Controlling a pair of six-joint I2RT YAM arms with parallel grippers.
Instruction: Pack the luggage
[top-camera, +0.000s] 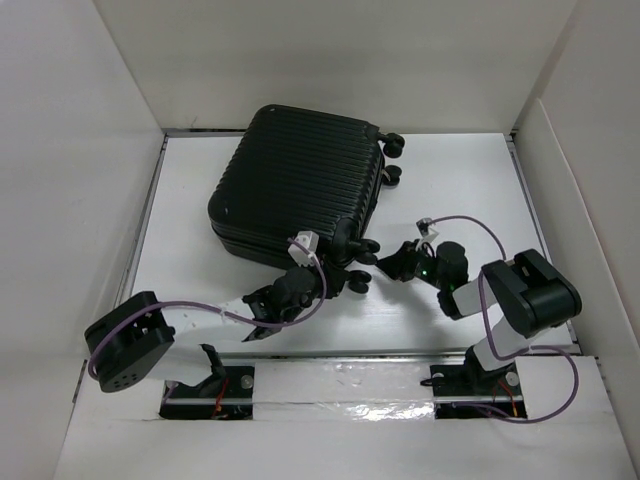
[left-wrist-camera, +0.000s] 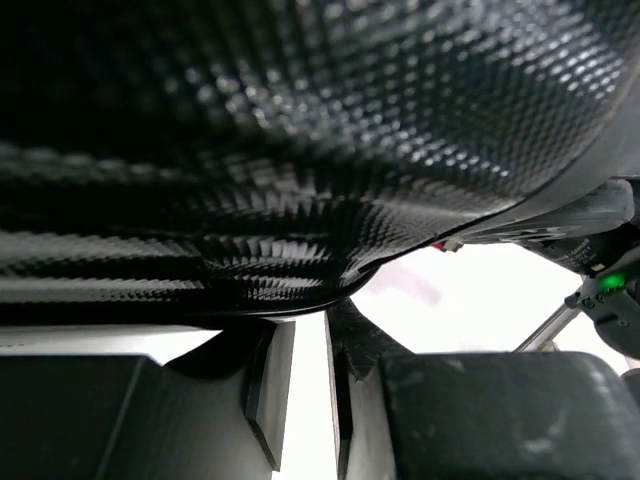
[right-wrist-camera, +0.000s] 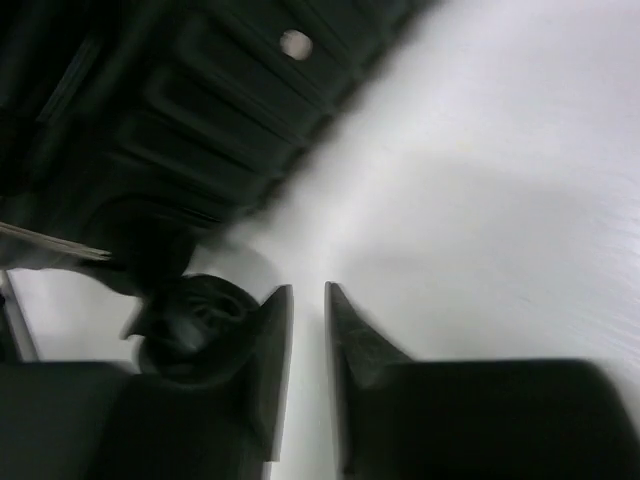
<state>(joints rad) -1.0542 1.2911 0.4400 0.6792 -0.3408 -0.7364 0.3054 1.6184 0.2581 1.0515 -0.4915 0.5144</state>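
Nearest, at the left gripper (left-wrist-camera: 305, 400): only a thin slit between the fingers (left-wrist-camera: 262, 385), nothing in it, so gripping nothing. Directly above and ahead of those tips, almost touching: the luggage (left-wrist-camera: 300, 150), textured black shell filling the view. Tucked low under the shell's edge, probably to feel for a seam or lift the lid; no packing without opening first. Lies shut and flat for now.

Off to the right of those tips, at the right gripper (right-wrist-camera: 308, 340): the same narrow gap, empty, holding nothing. Just left of its left finger, a wheel (right-wrist-camera: 190, 320); near, but touching or not, impossible to tell through the blur. Up and left of the tips, more ribbed shell. Likely moving by that corner to brace or steer the case during the other arm's work, a guess only.

Under and ahead of the right tips: bare white table (right-wrist-camera: 480, 200), smooth and faintly sheened, probably slippery under a wheeled case.

Beyond the luggage, well away from both pairs of fingers: the far wheels (top-camera: 396, 146), then plain white walls (top-camera: 60, 150) boxing in the table on three sides.
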